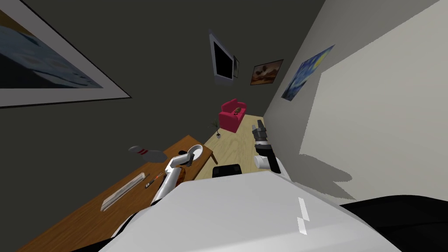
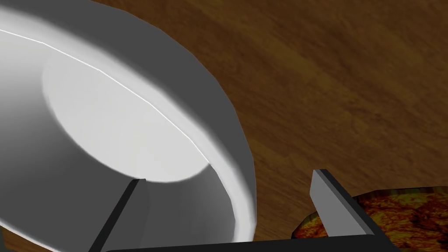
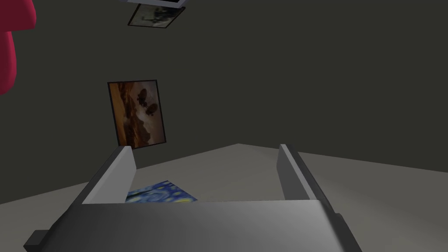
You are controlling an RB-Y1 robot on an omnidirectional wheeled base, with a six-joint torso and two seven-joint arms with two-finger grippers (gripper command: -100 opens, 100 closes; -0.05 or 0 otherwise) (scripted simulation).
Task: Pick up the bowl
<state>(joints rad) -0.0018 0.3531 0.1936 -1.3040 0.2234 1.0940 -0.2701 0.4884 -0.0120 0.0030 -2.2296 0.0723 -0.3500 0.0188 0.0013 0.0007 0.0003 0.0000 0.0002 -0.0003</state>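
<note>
The bowl (image 2: pixel 109 131) is white-grey and round, standing near the far end of the brown wooden table (image 2: pixel 350 87). In the head view the bowl (image 1: pixel 196 151) sits just beyond my left gripper (image 1: pixel 189 159). In the left wrist view my left gripper (image 2: pixel 227 178) is open and straddles the bowl's wall: one finger is inside the bowl, the other outside over the table. A gap shows between the outer finger and the wall. My right gripper (image 1: pixel 259 127) is held up over the floor to the right, open (image 3: pixel 204 149) with nothing between its fingers.
A round orange-brown object (image 2: pixel 393 218) lies on the table right beside the outer left finger. Further along the table lie a grey pin with red stripes (image 1: pixel 146 153), a small red-handled tool (image 1: pixel 153 179) and a long pale flat object (image 1: pixel 124 191). A red armchair (image 1: pixel 233 114) stands far down the room.
</note>
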